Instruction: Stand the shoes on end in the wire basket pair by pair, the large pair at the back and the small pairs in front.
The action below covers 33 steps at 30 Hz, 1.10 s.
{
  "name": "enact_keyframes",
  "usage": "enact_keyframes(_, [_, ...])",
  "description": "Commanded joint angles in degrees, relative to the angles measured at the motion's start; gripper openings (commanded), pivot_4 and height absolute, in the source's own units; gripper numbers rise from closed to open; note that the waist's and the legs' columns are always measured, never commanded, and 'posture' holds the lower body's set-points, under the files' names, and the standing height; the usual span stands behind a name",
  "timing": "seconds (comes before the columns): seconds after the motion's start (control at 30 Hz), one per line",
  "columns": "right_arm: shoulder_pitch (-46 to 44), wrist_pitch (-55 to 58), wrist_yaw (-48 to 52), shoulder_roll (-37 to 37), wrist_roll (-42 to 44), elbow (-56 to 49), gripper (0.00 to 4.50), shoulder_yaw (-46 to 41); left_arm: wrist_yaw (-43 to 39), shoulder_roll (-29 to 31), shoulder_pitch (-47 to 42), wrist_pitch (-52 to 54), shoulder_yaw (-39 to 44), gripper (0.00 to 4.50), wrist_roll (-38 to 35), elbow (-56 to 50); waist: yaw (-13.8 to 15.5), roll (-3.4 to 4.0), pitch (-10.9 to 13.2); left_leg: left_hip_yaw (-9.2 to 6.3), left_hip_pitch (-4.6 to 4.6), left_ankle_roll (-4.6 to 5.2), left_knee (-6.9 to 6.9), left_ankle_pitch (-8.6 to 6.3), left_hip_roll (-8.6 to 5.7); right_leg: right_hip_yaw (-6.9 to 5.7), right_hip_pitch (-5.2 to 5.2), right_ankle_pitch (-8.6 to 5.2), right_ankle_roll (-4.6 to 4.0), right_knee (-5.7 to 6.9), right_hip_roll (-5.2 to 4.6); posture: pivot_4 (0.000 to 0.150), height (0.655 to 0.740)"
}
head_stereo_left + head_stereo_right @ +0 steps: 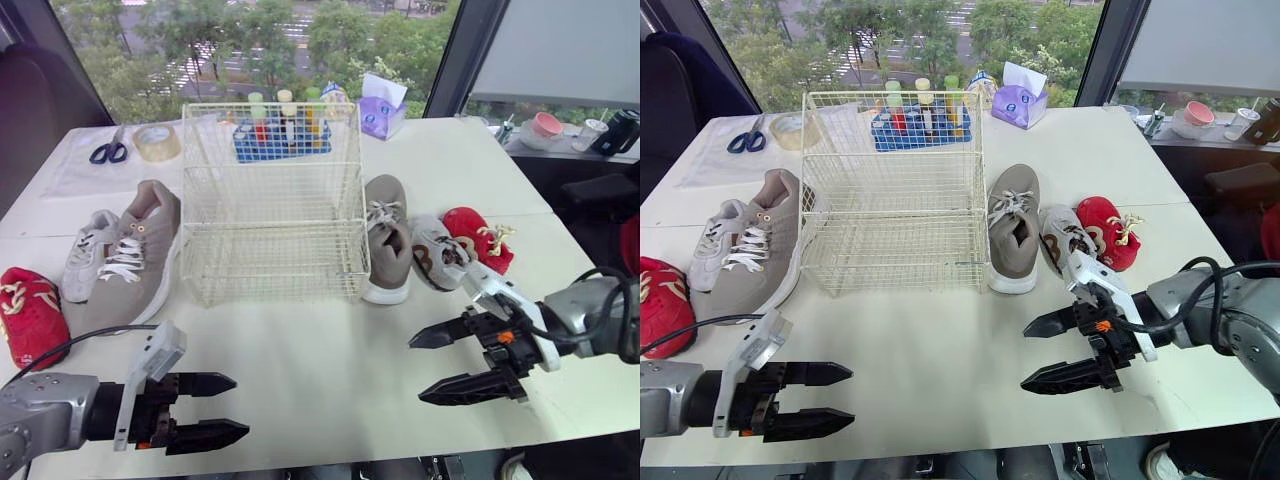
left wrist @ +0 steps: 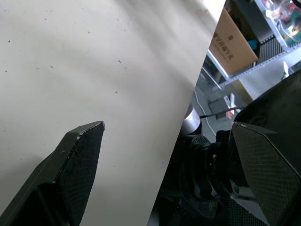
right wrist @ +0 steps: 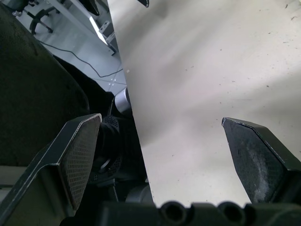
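Note:
A white wire basket (image 1: 272, 205) stands empty mid-table. Left of it lie a large tan shoe (image 1: 135, 250), a small grey shoe (image 1: 85, 252) and a red shoe (image 1: 28, 312). Right of it lie the other large tan shoe (image 1: 387, 238), a small grey shoe (image 1: 438, 252) and a red shoe (image 1: 478, 238). My left gripper (image 1: 222, 408) hovers open over the front left of the table, holding nothing. My right gripper (image 1: 428, 366) is open at the front right, just in front of the right-hand shoes, also holding nothing.
Behind the basket stand a blue tray of bottles (image 1: 282, 130), a purple tissue box (image 1: 382, 112), a tape roll (image 1: 157, 142) and scissors (image 1: 108, 150). A second table at the right carries cups (image 1: 547, 126). The table's front edge (image 1: 380, 455) runs just below both grippers.

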Motion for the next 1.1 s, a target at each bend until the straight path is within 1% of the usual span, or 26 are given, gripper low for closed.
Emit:
enact_keyframes(0.03, [-0.8, -0.6, 0.6, 0.4, 0.0, -0.2, 4.50, -0.4, 0.2, -0.5, -0.1, -1.2, 0.0, 4.44, 0.6, -1.5, 0.0, -0.01, 0.0, 0.00, 0.00, 0.00, 0.00, 0.00, 0.00, 0.00, 0.01, 0.00, 0.00, 0.00, 0.00, 0.150, 0.7400])
enact_keyframes(0.23, [-0.8, -1.8, 0.4, 1.0, -2.5, -0.2, 4.50, 0.7, 1.0, -1.9, 0.3, -2.1, -0.8, 4.44, 1.7, -2.3, 0.0, -0.01, 0.0, 0.00, 0.00, 0.00, 0.01, 0.00, 0.00, 0.00, 0.03, 0.00, 0.00, 0.01, 0.01, 0.150, 0.7400])
enact_keyframes(0.43, [-0.4, -2.0, 0.9, 1.1, -3.2, -0.4, 4.50, 0.8, 1.6, -2.8, 0.3, -2.5, -1.2, 4.44, 2.0, -2.3, 0.0, -0.02, 0.0, 0.00, 0.00, 0.00, 0.04, 0.01, 0.00, 0.00, 0.14, 0.01, 0.01, 0.03, 0.02, 0.150, 0.7400])
enact_keyframes(0.67, [0.6, -2.7, 1.9, 0.7, -4.4, -0.9, 4.50, 0.9, 0.4, -3.1, 0.4, -3.3, -1.5, 4.44, 2.2, -2.1, 0.0, -0.02, 0.0, -0.01, 0.01, 0.00, 0.05, 0.01, 0.00, 0.00, 0.18, 0.01, 0.00, 0.04, 0.03, 0.150, 0.7400])
enact_keyframes(0.73, [0.6, -3.4, 2.0, 0.3, -6.0, -0.5, 4.50, 1.5, 0.9, -3.1, 1.0, -3.8, -2.7, 4.44, 4.5, -1.8, 0.0, -0.02, 0.0, -0.01, 0.01, -0.01, 0.05, 0.01, 0.00, 0.00, 0.20, 0.01, 0.00, 0.05, 0.03, 0.150, 0.7400])
enact_keyframes(0.77, [0.1, -3.6, 2.5, -0.2, -6.6, -0.2, 4.50, 1.5, 0.3, -2.8, 1.9, -5.0, -3.9, 4.44, 6.8, -1.8, 0.0, -0.01, 0.0, -0.01, 0.02, -0.01, 0.05, 0.01, 0.00, 0.00, 0.22, 0.01, 0.00, 0.05, 0.03, 0.150, 0.7400])
enact_keyframes(0.87, [-2.2, -3.6, 4.0, -1.6, -7.3, 0.5, 4.50, 1.4, -1.3, -2.0, 3.4, -8.1, -6.8, 4.44, 12.3, -1.0, 0.0, 0.00, 0.0, 0.02, 0.02, -0.01, 0.05, 0.01, -0.01, 0.01, 0.25, 0.01, 0.00, 0.05, 0.04, 0.150, 0.7400])
enact_keyframes(0.97, [-5.3, -3.7, 5.3, -2.4, -7.9, 1.0, 4.50, 1.8, -1.0, -2.7, 2.4, -8.7, -7.8, 4.44, 13.1, 0.1, -0.1, 0.00, 0.0, 0.02, 0.05, -0.03, 0.06, 0.03, 0.00, 0.01, 0.04, 0.02, -0.02, 0.05, 0.04, 0.150, 0.7400])
enact_keyframes(1.07, [-10.7, -3.9, 7.4, -3.4, -8.6, 1.5, 4.50, 2.9, -0.6, -2.5, 1.3, -8.5, -6.5, 4.44, 13.1, 0.3, -0.1, 0.04, 0.0, -0.01, 0.05, -0.06, 0.06, 0.04, 0.05, 0.01, 0.02, 0.03, -0.04, 0.05, 0.06, 0.150, 0.7400])
enact_keyframes(1.1, [-16.1, -3.5, 7.9, -2.4, -8.8, 2.8, 4.50, 4.1, -1.4, -1.2, 1.0, -8.2, -3.6, 4.44, 12.3, 0.2, -0.1, 0.04, 0.0, 0.01, 0.05, -0.06, 0.06, 0.04, 0.05, 0.03, -0.02, 0.03, -0.05, 0.05, 0.05, 0.150, 0.7400])
